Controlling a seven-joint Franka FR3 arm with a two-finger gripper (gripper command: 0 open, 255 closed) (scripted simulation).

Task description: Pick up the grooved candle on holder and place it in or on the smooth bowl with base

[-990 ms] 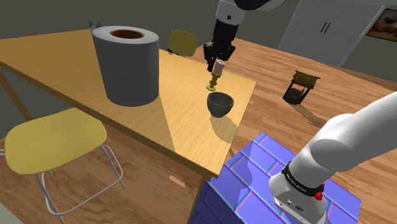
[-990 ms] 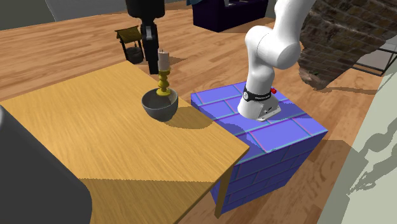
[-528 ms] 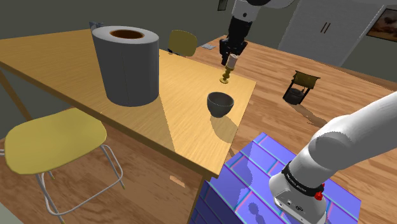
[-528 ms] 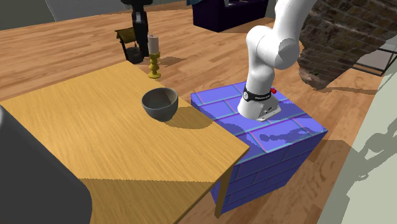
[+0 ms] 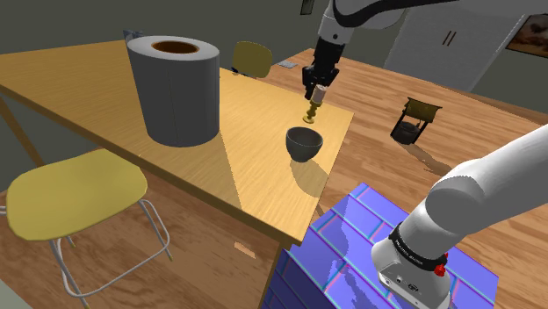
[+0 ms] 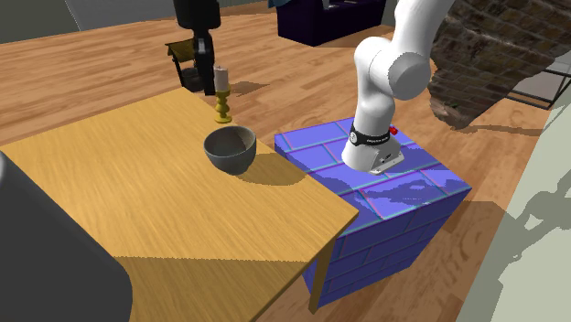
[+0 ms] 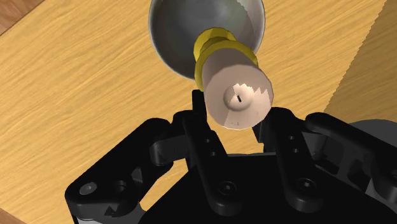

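Candle [image 5: 313, 104] count: one. Pale cream cylinder, grooved sides that give a notched rim in the wrist view [image 7: 236, 95], small dark wick mark on top, seated on a yellow knobbed holder. Upright.

Gripper [image 5: 316, 86]: one, black, both fingers [image 7: 202, 130] clamped on the wax part near its top, holder hanging below. Candle sits at the table's [image 5: 255, 167] far corner, on the far side of the bowl [image 5: 304, 143] from the stand and apart from it. Can't tell whether the holder's foot touches the tabletop or hangs just above it.

Bowl: one, dark grey, smooth, short base, upright on the table, nothing in it in the second exterior view [image 6: 229, 149]. In the wrist view it shows beyond the candle [image 7: 172, 25].

Other counts:
- one big grey roll [image 5: 174, 90] with brown core, standing on the table
- two yellow seats: stool [image 5: 70, 193] beside the table, chair [image 5: 252, 59] behind it
- one small dark well-shaped ornament [image 5: 413, 120] on the floor
- one blue brick-pattern stand [image 6: 403, 197]
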